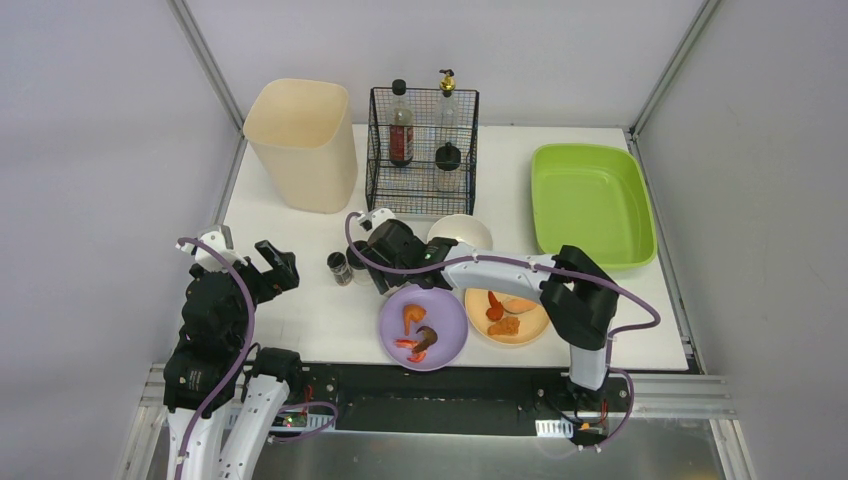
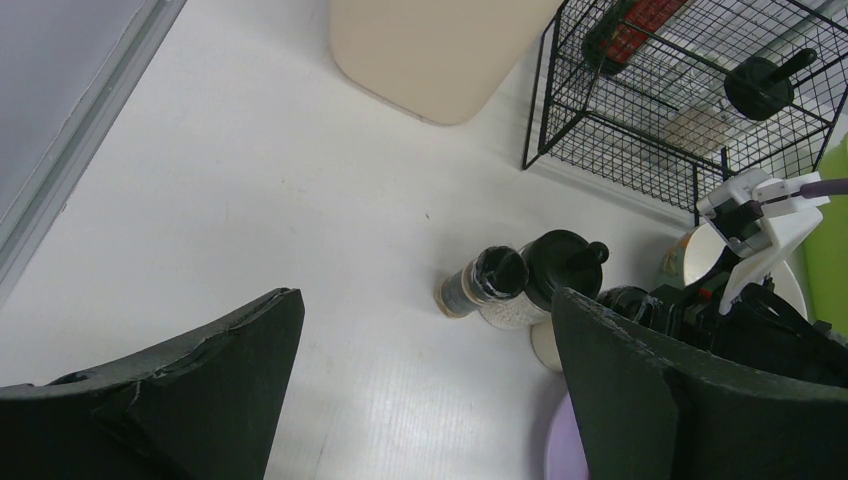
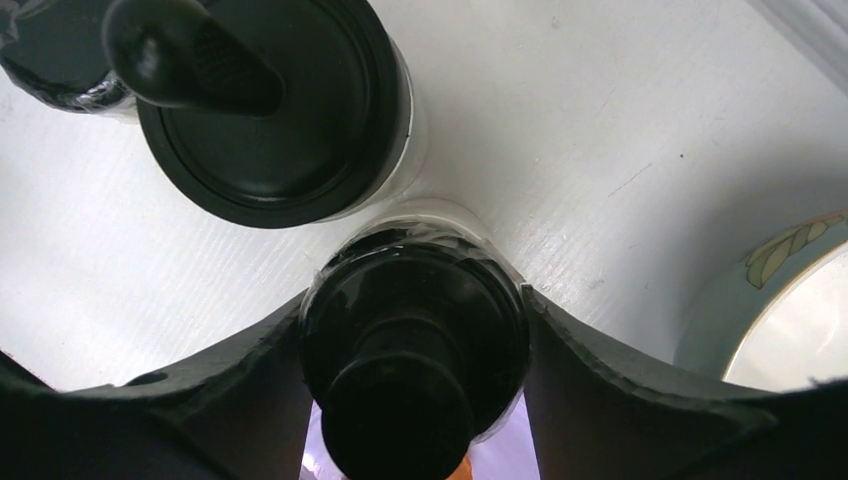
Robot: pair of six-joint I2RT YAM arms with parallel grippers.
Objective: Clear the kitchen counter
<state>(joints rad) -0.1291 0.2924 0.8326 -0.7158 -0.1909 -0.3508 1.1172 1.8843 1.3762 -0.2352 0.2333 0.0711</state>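
Observation:
Three black-capped spice jars stand close together on the white kitchen counter (image 1: pixel 300 310). My right gripper (image 3: pixel 415 370) is closed round the nearest jar (image 3: pixel 415 330), and both fingers press on the sides of its cap. A wider-capped jar (image 3: pixel 275 110) and a third jar (image 3: pixel 50 50) stand just beyond it. From above, the right gripper (image 1: pixel 385 265) hides the gripped jar, and only the small dark jar (image 1: pixel 340 268) shows clearly to its left. My left gripper (image 2: pixel 425 390) hovers open above bare counter left of the jars (image 2: pixel 500 285), holding nothing.
A purple plate (image 1: pixel 445 335) and an orange plate (image 1: pixel 525 330) with food scraps sit near the front edge. A white bowl (image 1: pixel 462 232) stands behind the right gripper. A beige bin (image 1: pixel 300 140), a wire rack (image 1: pixel 422 150) of bottles and a lime-green tub (image 1: pixel 590 200) line the back.

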